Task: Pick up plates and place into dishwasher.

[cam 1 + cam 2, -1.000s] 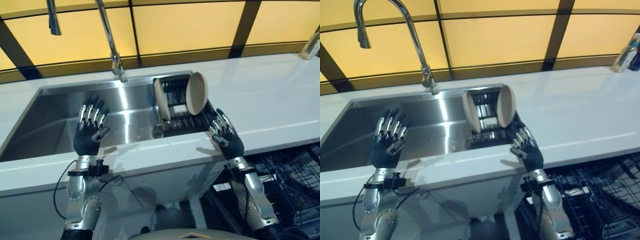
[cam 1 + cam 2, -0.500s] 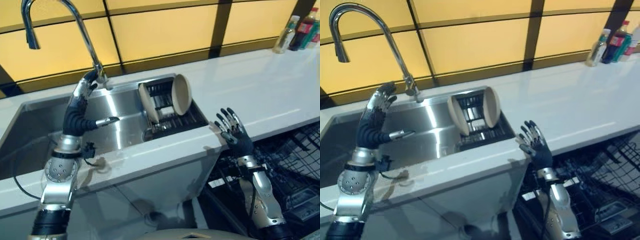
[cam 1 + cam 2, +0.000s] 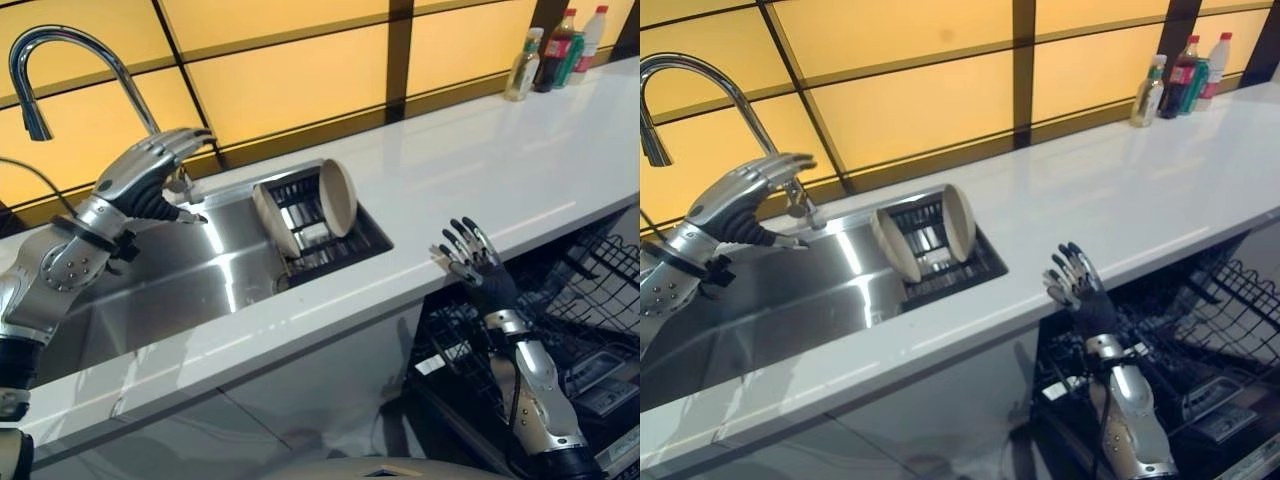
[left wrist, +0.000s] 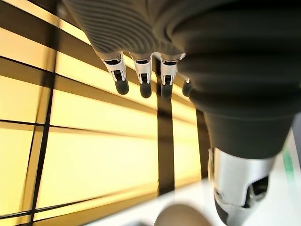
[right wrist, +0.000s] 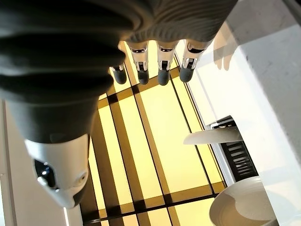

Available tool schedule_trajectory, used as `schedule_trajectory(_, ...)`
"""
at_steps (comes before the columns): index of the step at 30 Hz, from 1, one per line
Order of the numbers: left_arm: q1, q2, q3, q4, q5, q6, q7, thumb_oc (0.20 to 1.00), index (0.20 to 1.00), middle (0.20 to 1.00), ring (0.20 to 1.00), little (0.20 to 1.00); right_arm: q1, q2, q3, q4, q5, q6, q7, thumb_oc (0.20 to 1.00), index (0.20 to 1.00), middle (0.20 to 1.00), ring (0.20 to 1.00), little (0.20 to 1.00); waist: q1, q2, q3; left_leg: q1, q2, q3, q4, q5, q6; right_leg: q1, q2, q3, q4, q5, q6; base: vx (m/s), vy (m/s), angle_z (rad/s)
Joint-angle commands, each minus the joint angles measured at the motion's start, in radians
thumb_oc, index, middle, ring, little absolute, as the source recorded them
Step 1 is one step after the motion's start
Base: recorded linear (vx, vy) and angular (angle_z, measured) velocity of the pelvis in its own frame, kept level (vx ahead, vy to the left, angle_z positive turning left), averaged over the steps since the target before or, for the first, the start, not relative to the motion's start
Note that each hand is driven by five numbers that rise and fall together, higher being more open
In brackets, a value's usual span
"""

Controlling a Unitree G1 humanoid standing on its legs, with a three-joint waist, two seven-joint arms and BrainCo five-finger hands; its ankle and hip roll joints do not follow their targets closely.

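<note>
- Left hand (image 3: 150, 172), upper left of the frame, fingers straight and empty above the sink (image 3: 190, 275).
- Right hand (image 3: 478, 268), lower right, fingers spread, empty, at the counter (image 3: 480, 170) edge.
- Two plates (image 3: 338, 197) stand upright in a rack (image 3: 330, 245), centre; a third may hide behind.
- Dishwasher (image 3: 590, 330) basket, lower right.

Silver-grey arms; left hand (image 3: 150, 172), right hand (image 3: 474, 262): silver dark-tipped fingers, dark ribbed covers.

We are looking at a white countertop (image 3: 480, 170) running from the lower left of the frame to the upper right. A steel sink (image 3: 190, 280) is sitting sunk into it at left, with a curved faucet (image 3: 60, 60) rising behind. Several bottles (image 3: 550, 55) are standing on the counter in the upper right corner.
</note>
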State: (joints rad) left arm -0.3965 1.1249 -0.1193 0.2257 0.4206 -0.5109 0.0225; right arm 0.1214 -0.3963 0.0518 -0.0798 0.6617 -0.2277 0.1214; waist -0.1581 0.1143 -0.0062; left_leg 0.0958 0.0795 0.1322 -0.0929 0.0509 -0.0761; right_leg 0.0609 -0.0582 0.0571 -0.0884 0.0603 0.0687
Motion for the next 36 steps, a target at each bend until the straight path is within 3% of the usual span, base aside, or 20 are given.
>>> schedule_trajectory(1, -0.147, 0.099, -0.050, 0.051, 0.040, 0.031, -0.014, 1.000, 1.000, 1.000, 1.000, 1.000, -0.053, -0.035, 0.012, -0.083, 0.033, -0.042, -0.005, 1.000, 1.000, 1.000, 1.000, 1.000, -0.025, -0.030, 0.001, -0.045, -0.017, 0.008, 0.062, -0.083, 0.034, -0.068, -0.058, -0.025, 0.106, -0.070, 0.094, 0.06, -0.004, -0.01)
schedule_trajectory(10, -0.307, 0.165, -0.282, 0.156, 0.199, -0.012, 0.010, 1.000, 1.000, 1.000, 1.000, 1.000, -0.031, -0.067, 0.031, -0.075, 0.051, -0.061, -0.031, 1.000, 1.000, 1.000, 1.000, 1.000, -0.051, -0.021, 0.010, -0.034, -0.020, 0.023, 0.064, -0.094, 0.039, -0.071, -0.062, -0.016, 0.121, -0.072, 0.107, 0.06, -0.011, -0.02)
schedule_trajectory(14, -0.292, 0.188, -0.335, 0.176, 0.268, -0.023, 0.126, 1.000, 1.000, 1.000, 1.000, 1.000, -0.013, -0.092, 0.030, -0.081, 0.075, -0.073, -0.028, 1.000, 1.000, 1.000, 1.000, 1.000, -0.065, -0.023, 0.013, -0.025, -0.022, 0.038, 0.057, -0.097, 0.042, -0.071, -0.060, -0.005, 0.118, -0.068, 0.111, 0.06, -0.003, -0.08)
schedule_trajectory(17, -0.271, 0.182, -0.355, 0.185, 0.395, -0.034, 0.209, 1.000, 1.000, 1.000, 1.000, 1.000, -0.007, -0.098, 0.029, -0.078, 0.077, -0.080, -0.023, 1.000, 1.000, 1.000, 1.000, 1.000, -0.073, -0.024, 0.013, -0.021, -0.023, 0.045, 0.055, -0.099, 0.045, -0.073, -0.058, 0.002, 0.124, -0.068, 0.112, 0.07, -0.003, -0.14)
schedule_trajectory(25, -0.272, 0.153, -0.417, 0.213, 0.573, 0.017, 0.437, 1.000, 1.000, 1.000, 1.000, 1.000, 0.000, -0.118, 0.043, -0.084, 0.090, -0.077, -0.057, 1.000, 1.000, 1.000, 1.000, 1.000, -0.089, -0.035, 0.013, -0.012, -0.025, 0.061, 0.058, -0.107, 0.052, -0.079, -0.057, 0.017, 0.142, -0.065, 0.114, 0.05, -0.023, -0.06)
schedule_trajectory(30, -0.254, 0.153, -0.454, 0.208, 0.659, 0.042, 0.435, 1.000, 1.000, 1.000, 1.000, 1.000, 0.000, -0.134, 0.055, -0.088, 0.095, -0.076, -0.081, 1.000, 1.000, 1.000, 1.000, 1.000, -0.094, -0.035, 0.014, -0.007, -0.026, 0.064, 0.059, -0.109, 0.056, -0.081, -0.055, 0.021, 0.157, -0.064, 0.115, 0.05, -0.022, -0.14)
schedule_trajectory(36, -0.251, 0.160, -0.480, 0.219, 0.631, 0.084, 0.361, 1.000, 1.000, 1.000, 1.000, 1.000, 0.003, -0.144, 0.063, -0.095, 0.103, -0.070, -0.093, 1.000, 1.000, 1.000, 1.000, 1.000, -0.100, -0.032, 0.017, 0.001, -0.022, 0.071, 0.057, -0.107, 0.055, -0.073, -0.051, 0.025, 0.156, -0.068, 0.115, 0.03, -0.023, -0.03)
